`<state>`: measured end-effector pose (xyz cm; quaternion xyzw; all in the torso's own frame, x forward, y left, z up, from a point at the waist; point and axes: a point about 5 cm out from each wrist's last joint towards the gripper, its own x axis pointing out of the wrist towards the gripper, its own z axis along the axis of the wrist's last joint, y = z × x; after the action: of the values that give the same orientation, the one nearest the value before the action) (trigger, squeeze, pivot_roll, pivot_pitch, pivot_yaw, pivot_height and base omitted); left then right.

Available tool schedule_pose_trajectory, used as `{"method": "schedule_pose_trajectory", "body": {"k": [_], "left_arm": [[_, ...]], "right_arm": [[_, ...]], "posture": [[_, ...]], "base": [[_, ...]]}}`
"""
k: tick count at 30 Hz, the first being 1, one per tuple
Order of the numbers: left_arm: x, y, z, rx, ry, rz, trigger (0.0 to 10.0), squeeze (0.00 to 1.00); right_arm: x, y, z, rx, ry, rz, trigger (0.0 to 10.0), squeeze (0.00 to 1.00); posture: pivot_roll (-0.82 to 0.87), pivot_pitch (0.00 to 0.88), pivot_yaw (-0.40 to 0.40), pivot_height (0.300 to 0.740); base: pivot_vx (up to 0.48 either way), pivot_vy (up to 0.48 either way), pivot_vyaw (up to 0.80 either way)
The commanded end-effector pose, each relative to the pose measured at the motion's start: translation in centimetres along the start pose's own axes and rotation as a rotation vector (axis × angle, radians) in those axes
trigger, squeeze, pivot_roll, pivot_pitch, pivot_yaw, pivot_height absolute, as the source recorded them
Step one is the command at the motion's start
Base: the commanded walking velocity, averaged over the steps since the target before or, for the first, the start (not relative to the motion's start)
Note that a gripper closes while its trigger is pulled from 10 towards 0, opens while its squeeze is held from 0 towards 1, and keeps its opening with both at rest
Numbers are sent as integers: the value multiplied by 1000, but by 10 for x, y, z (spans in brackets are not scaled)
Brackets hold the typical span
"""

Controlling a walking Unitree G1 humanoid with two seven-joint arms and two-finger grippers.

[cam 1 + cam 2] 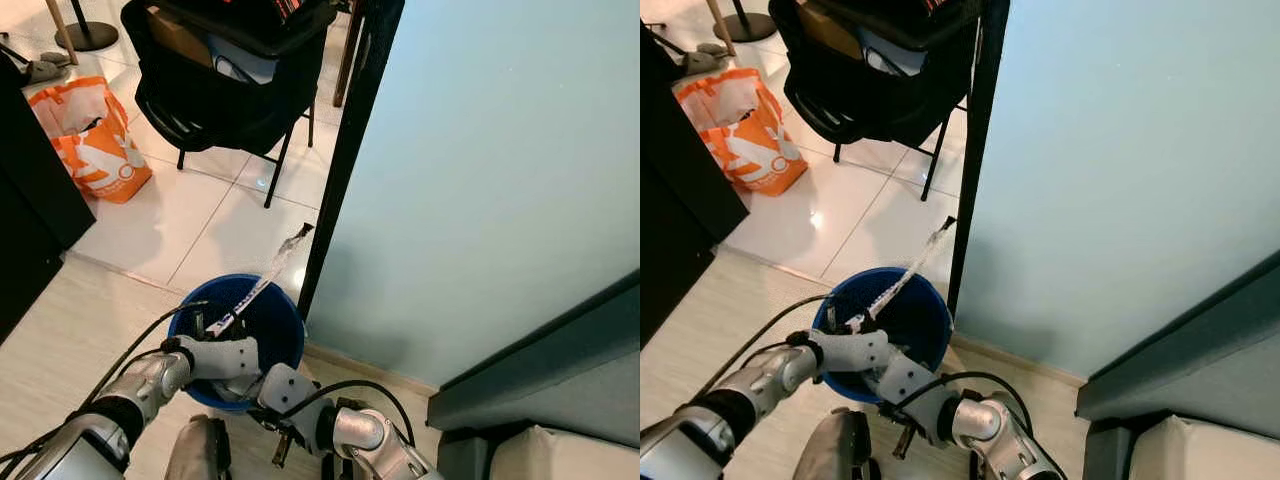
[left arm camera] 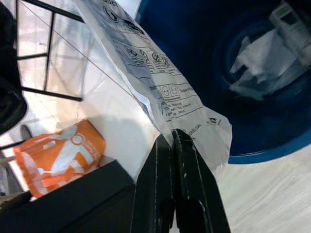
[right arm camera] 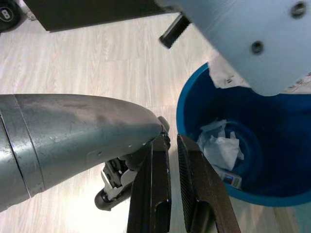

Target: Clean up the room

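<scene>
Bin (image 1: 285, 330), blue, on floor against door frame, crumpled white paper (image 3: 221, 148) at bottom. Left gripper (image 2: 173, 141) at bin's 9 o'clock rim, fingers pinched tight on clear printed plastic wrapper (image 1: 262, 285); wrapper slants from rim up toward 1 o'clock. Right gripper (image 3: 172, 145) at bin's 6 o'clock, low over floor, fingers slightly parted, holding nothing. Orange bag (image 1: 95, 140) and black chair (image 1: 230, 90) well apart, around 11–12 o'clock.
</scene>
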<state>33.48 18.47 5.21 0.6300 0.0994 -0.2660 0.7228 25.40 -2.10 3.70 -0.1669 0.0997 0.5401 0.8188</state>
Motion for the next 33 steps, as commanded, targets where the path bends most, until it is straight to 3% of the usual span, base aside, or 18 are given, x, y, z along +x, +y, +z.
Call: {"method": "schedule_pose_trajectory", "body": {"k": [1, 15, 16, 18, 19, 20, 21, 28, 29, 33], "left_arm": [[-1, -8, -1, 41, -9, -39, 10000, 0], [2, -12, 3, 34, 4, -30, 10000, 0], [2, -12, 3, 36, 3, -33, 10000, 110], [2, -12, 4, 30, 5, -35, 10000, 110], [2, -12, 4, 25, 6, -37, 10000, 816], [2, -12, 4, 25, 6, -37, 10000, 816], [2, -13, 4, 16, 6, -42, 10000, 1000], [2, -17, 4, 30, 1, -49, 10000, 1000], [2, -19, 4, 42, 1, -54, 10000, 0], [2, -21, 5, 34, -3, -56, 10000, 0]], "right_arm": [[-1, 4, -5, 13, 14, 4, 10000, 0], [-3, 7, -10, 10, 16, -9, 10000, 0], [-3, 7, -10, 10, 16, -9, 10000, 0], [-3, 7, -10, 10, 16, -9, 10000, 0], [-3, 7, -10, 9, 16, -8, 10000, 0], [-3, 7, -10, 9, 16, -8, 10000, 0], [-3, 7, -9, 8, 16, -7, 10000, 0], [-2, 7, -9, 5, 16, -7, 10000, 0], [-3, 6, -9, 3, 17, -6, 10000, 0], [-3, 6, -10, 1, 19, -4, 10000, 0]], "posture": [[-33, 340, -106, 626], [-43, 344, -98, 626], [-43, 343, -97, 626], [-44, 342, -98, 626], [-44, 342, -98, 626], [-44, 342, -98, 626], [-43, 343, -99, 626], [-44, 343, -100, 626], [-43, 340, -102, 626], [-42, 337, -102, 626]], "base": [[0, 0, 0], [0, 0, 0], [0, 0, 0], [0, 0, 0], [0, 0, 0], [0, 0, 0], [0, 0, 0], [0, 0, 0], [0, 0, 0], [0, 0, 0]]}}
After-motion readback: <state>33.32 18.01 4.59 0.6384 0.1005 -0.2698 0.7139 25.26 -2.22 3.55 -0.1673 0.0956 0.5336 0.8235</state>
